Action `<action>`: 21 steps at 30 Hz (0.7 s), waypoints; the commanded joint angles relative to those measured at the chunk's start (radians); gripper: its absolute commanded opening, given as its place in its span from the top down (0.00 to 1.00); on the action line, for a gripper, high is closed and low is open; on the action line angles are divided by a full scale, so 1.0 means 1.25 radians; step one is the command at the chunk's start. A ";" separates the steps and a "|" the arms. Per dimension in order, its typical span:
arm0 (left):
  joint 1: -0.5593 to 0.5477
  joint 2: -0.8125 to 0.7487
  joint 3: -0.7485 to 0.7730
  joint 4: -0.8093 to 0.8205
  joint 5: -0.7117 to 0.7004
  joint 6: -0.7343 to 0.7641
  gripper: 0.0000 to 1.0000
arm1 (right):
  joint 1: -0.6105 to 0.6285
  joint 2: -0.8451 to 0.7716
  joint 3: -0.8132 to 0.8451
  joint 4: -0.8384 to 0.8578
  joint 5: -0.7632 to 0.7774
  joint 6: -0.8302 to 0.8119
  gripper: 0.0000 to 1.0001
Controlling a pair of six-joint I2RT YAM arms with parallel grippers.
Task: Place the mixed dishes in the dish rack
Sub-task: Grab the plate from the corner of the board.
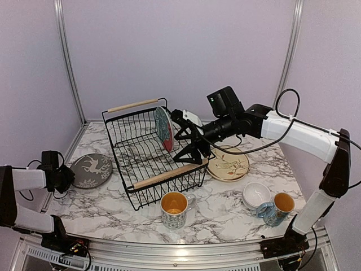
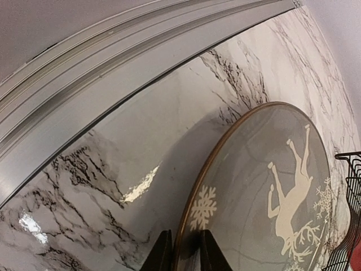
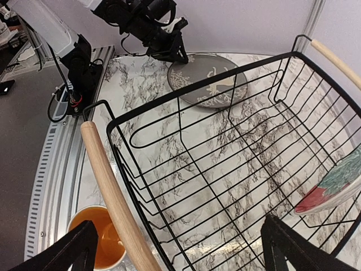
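At the table point(image 2: 113, 164) edge, the left gripper point(image 2: 185, 249) pinches the grey plate point(image 2: 265, 186) by its rim; that thin hold may slip. The right gripper point(image 3: 181, 238) gapes empty.

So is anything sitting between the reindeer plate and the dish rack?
Nothing visible does. Only bare marble lies between the reindeer plate and the dish rack; the red plate and right gripper are at its right end.

The marble table point(image 1: 225, 217) carries the dish rack point(image 1: 169, 174), reindeer plate point(image 1: 92, 170) (far left), tan plate point(image 1: 228, 165), white bowls point(image 1: 256, 195), front mug point(image 1: 174, 209) and right mug point(image 1: 276, 208).
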 commanded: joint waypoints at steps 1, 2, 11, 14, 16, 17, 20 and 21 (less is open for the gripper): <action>0.005 0.018 -0.020 0.054 0.051 0.005 0.86 | 0.018 0.020 0.039 -0.022 0.015 0.001 0.02; 0.005 0.011 -0.018 0.055 0.054 0.004 0.87 | 0.022 0.023 0.041 -0.024 0.024 -0.003 0.02; 0.005 -0.115 0.020 0.030 0.037 0.054 1.00 | 0.030 0.038 0.080 -0.033 0.164 -0.038 0.02; 0.005 -0.164 0.047 0.025 0.091 0.071 1.00 | 0.030 0.046 0.102 -0.028 0.218 -0.026 0.02; 0.005 -0.193 0.069 0.023 0.122 0.072 1.00 | 0.029 0.054 0.124 -0.026 0.243 -0.013 0.02; 0.005 -0.208 0.082 0.012 0.134 0.073 1.00 | 0.028 0.058 0.136 -0.030 0.247 -0.012 0.02; 0.004 -0.265 0.118 -0.005 0.152 0.079 1.00 | 0.028 0.068 0.174 -0.039 0.245 -0.009 0.02; 0.004 -0.285 0.128 -0.006 0.154 0.082 1.00 | 0.028 0.072 0.187 -0.046 0.240 -0.010 0.02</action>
